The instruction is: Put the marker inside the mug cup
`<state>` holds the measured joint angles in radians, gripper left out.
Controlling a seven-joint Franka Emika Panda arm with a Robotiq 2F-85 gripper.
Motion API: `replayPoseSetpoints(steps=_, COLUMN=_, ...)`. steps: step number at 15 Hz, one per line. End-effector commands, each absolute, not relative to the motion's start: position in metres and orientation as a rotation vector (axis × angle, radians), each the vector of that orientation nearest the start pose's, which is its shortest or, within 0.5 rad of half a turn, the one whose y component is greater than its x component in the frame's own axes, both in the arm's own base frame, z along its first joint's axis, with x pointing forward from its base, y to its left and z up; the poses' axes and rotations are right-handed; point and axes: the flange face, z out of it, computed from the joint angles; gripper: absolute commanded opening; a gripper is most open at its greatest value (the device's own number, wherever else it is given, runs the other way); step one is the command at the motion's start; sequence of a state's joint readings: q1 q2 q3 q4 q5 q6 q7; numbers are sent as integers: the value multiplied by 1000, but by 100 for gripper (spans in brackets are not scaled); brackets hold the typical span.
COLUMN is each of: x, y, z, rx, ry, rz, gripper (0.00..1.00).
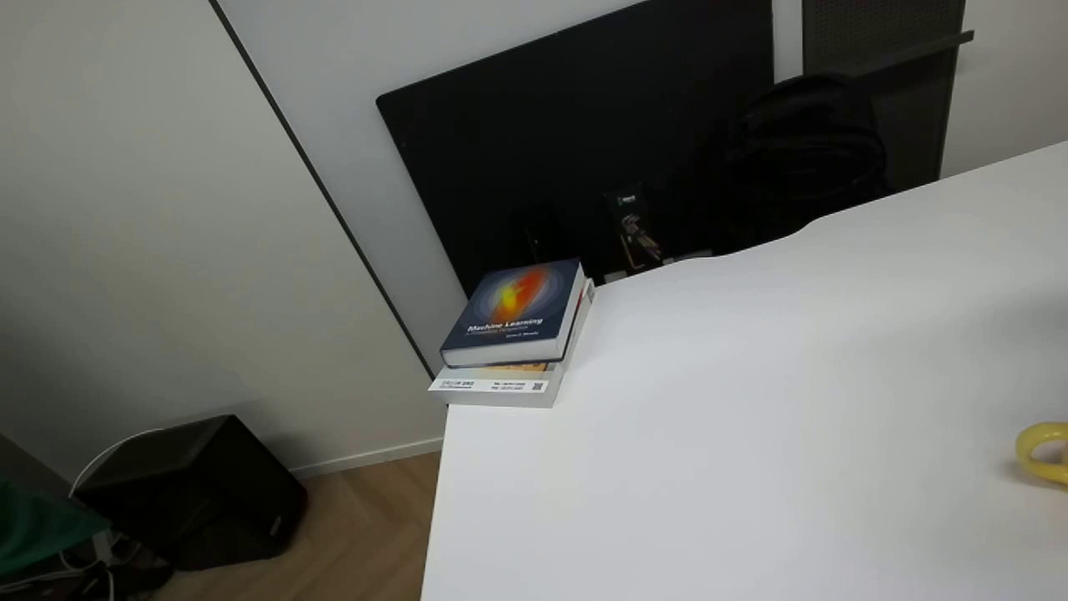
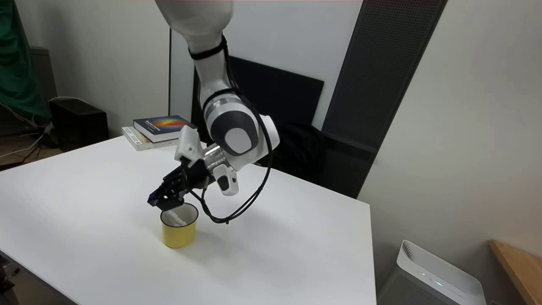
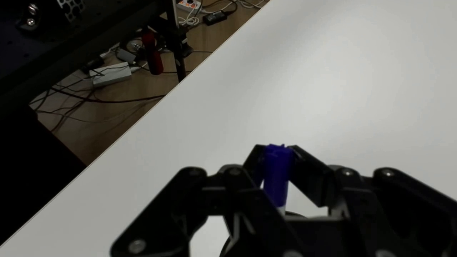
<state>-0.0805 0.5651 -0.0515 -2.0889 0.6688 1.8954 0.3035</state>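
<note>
The yellow mug [image 2: 178, 237] with a dark rim stands upright on the white table in an exterior view. Its yellow handle [image 1: 1031, 451] shows at the right edge in an exterior view. My gripper [image 2: 159, 202] is just above the mug's rim, tilted. It is shut on the marker's blue cap, as the wrist view [image 3: 277, 151] shows. The marker [image 3: 277, 175] has a blue cap and a white body. Its white body [image 2: 175, 218] slants down into the mug's mouth; its lower tip is hidden. Only slivers of the mug's rim [image 3: 295, 214] show behind the fingers.
Two stacked books [image 1: 517, 313] lie at a far corner of the white table [image 1: 751, 434]; they also show in an exterior view [image 2: 159, 129]. A black cable [image 2: 258, 190] loops from the arm near the mug. The table edge [image 3: 142, 116] crosses the wrist view, with floor cables beyond.
</note>
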Motion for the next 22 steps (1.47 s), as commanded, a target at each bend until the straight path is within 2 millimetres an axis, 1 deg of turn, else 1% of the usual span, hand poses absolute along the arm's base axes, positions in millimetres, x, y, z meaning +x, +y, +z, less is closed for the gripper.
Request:
replayPoseSetpoints(steps=1, x=503, y=-23, z=122, rx=-2298, ry=1104, rz=982, gripper=55)
replayPoseSetpoints(steps=6, x=504, y=-23, z=122, rx=-2372, ry=1091, rz=913, gripper=87)
replayPoseSetpoints(steps=7, x=505, y=-23, z=123, rx=-2399, ry=1082, rz=896, gripper=95)
replayPoseSetpoints(steps=8, x=505, y=-24, z=125, rx=-2434, ry=1069, rz=872, gripper=99)
replayPoseSetpoints(steps=12, x=505, y=-34, z=133, rx=-2595, ry=982, rz=765, gripper=100)
replayPoseSetpoints(steps=16, x=504, y=-49, z=138, rx=-2833, ry=808, rz=595, gripper=100)
replayPoseSetpoints(steps=19, x=504, y=-61, z=141, rx=-2955, ry=669, rz=405, gripper=100)
replayPoseSetpoints(steps=22, x=503, y=-69, z=143, rx=-3021, ry=551, rz=159, gripper=100)
